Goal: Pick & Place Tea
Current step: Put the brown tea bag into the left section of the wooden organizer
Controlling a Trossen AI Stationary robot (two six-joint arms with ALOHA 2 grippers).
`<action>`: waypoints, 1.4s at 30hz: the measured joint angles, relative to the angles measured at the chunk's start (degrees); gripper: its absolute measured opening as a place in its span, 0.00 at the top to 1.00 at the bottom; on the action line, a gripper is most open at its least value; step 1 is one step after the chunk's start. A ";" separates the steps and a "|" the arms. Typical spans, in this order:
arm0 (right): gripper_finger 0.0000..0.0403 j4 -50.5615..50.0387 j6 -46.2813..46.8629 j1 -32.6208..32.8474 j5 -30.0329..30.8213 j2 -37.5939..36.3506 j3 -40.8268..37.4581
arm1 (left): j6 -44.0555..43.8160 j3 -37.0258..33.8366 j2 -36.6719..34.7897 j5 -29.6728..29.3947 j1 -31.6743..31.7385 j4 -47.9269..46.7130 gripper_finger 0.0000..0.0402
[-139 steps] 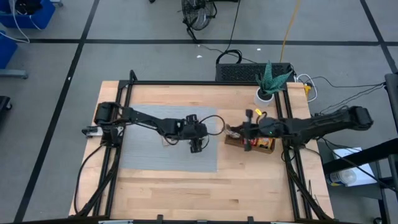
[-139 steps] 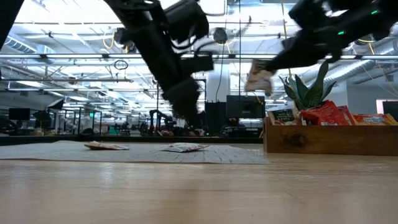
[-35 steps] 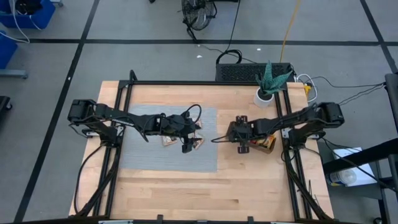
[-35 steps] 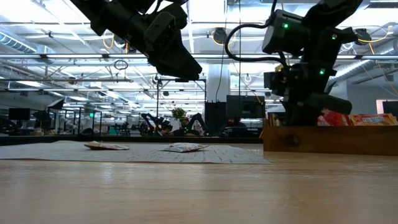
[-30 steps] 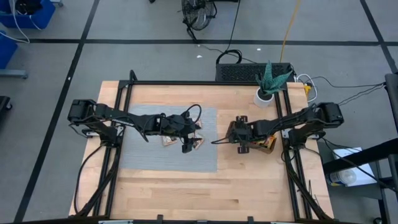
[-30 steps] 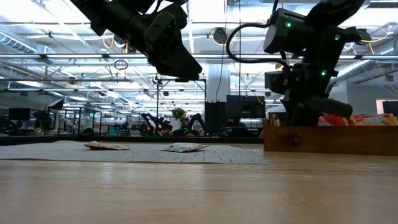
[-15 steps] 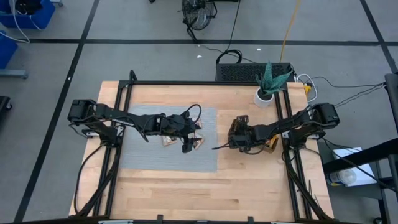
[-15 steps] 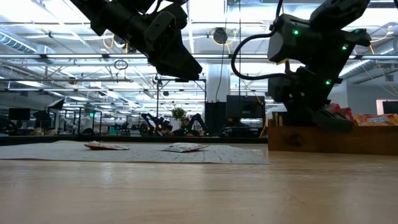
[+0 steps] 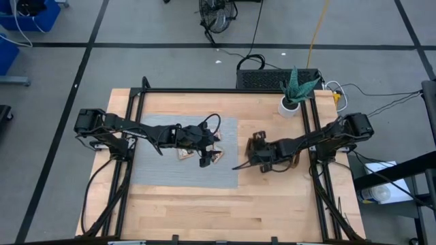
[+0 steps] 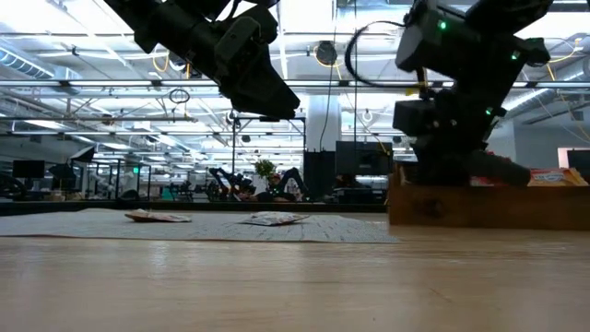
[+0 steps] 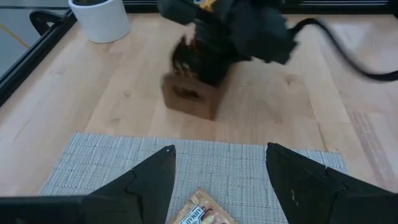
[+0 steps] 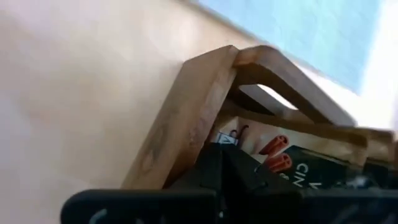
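Tea sachets [image 9: 216, 156] lie on the grey mat [image 9: 163, 170] under the open left tool [image 9: 204, 160]; the closed right tool [image 12: 230, 171] noses into the wooden tray [image 10: 479, 205].

Grey woven mat [image 9: 184, 163], brown wooden tray [image 10: 489, 205], white pot [image 9: 289, 106]

my fingers [image 11: 149, 186] are matt black plastic. under them the grey mat [image 11: 249, 168] looks coarse woven cloth, with a glossy printed paper sachet [image 11: 200, 214] on it. the table [image 11: 112, 106] is smooth pale wood, the tray [image 11: 189, 99] darker brown wood.
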 joint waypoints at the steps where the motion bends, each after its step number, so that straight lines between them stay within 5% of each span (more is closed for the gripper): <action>1: 1.00 1.08 -0.34 0.04 -2.16 0.00 0.00 | -0.11 0.00 0.00 0.00 0.00 0.00 0.38; 14: 1.00 7.11 -5.92 0.20 -17.02 -0.11 -0.13 | -0.16 0.00 0.00 0.00 -0.04 -0.37 0.38; 35: 1.00 10.18 -6.19 3.17 -12.36 -7.09 -0.26 | 0.02 0.02 -0.02 0.02 -0.04 -0.45 0.38; 42: 1.00 11.95 -1.20 4.05 -12.39 -17.76 -0.85 | -2.34 0.04 -0.09 0.00 -0.07 -3.84 0.38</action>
